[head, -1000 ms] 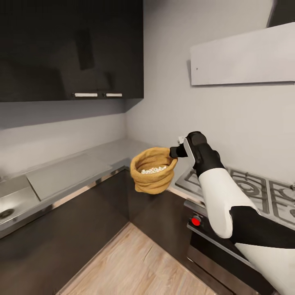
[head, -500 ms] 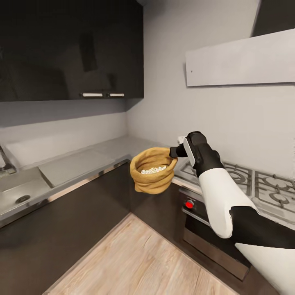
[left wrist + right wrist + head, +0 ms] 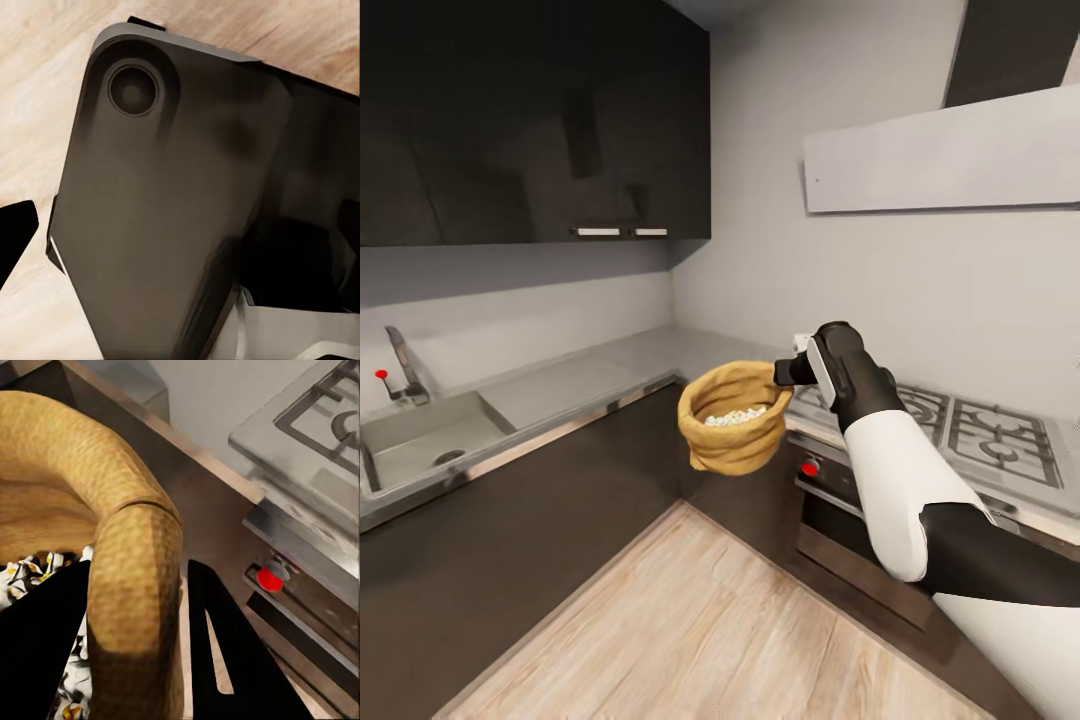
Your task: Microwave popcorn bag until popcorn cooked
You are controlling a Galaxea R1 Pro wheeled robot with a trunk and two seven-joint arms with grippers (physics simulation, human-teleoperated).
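**Bag's in the air, kitchen corner all around it**

So the head view is looking into a kitchen corner: grey walls, dark upper cabinets (image 3: 530,120) sitting top left, a white hood (image 3: 940,150) sticking out on the right wall. The grey countertop (image 3: 610,375) is running in an L along both walls over dark lower cabinets, with pale wood floor (image 3: 690,630) showing below. A sink (image 3: 425,440) is sitting in the counter at the far left with a tap (image 3: 402,365) behind it, and a gas hob (image 3: 980,435) is lying in the counter on the right, with an oven (image 3: 850,540) under it showing a red knob (image 3: 810,468)

The right arm (image 3: 905,480) is reaching out mid-frame, white and black. Its right gripper (image 3: 785,372) is pinching the rolled rim of the bag (image 3: 732,430); in the right wrist view one dark finger (image 3: 225,652) is sitting outside the rim and the other inside, so the jaws are clamped on the burlap wall. The bag is hanging upright in the air out in front of the counter corner, above the floor, not touching anything else. Popcorn (image 3: 735,415) is sitting inside it, whitish bits

The left wrist view is showing a dark rounded body part (image 3: 172,202) close up with floor behind it. A black tip is poking in at one edge, and I can't tell how the left jaws are standing
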